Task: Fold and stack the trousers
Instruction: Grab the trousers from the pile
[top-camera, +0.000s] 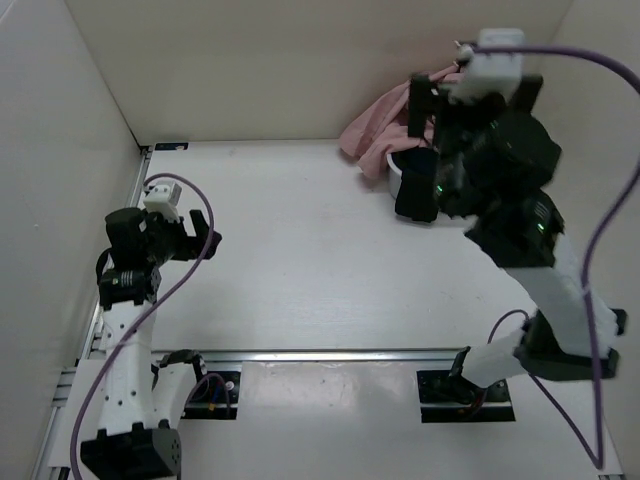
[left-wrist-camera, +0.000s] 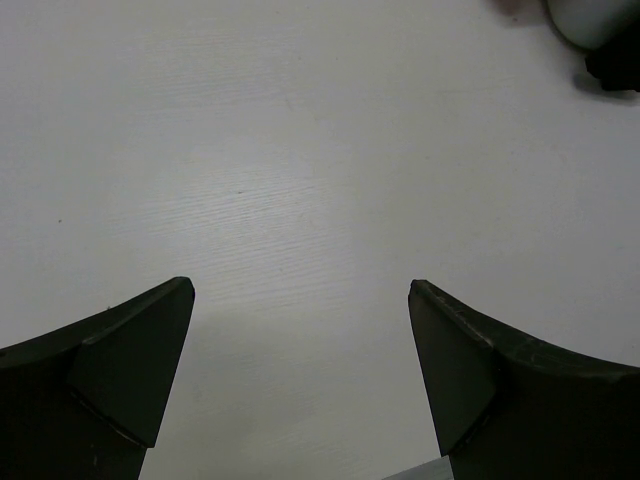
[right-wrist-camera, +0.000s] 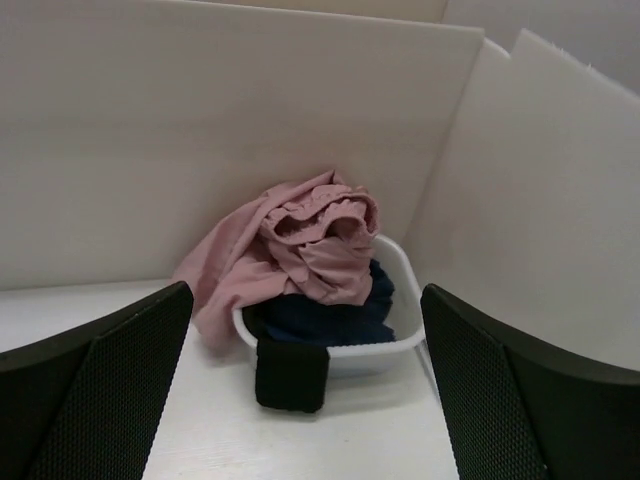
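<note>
White walled tabletop (top-camera: 300, 250): trousers (right-wrist-camera: 300, 250) heaped in basin (right-wrist-camera: 402, 290) atop dark garments (right-wrist-camera: 330, 315). Left end effector (left-wrist-camera: 300, 290) and right end effector (right-wrist-camera: 305, 292) both spread apart, gripping nothing.

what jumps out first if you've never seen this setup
Dusty-pink trousers sit heaped on a white tub in the far right corner, dark navy clothes beneath them. The right pincer faces the pile, open; the left pincer hangs open over the table.
</note>
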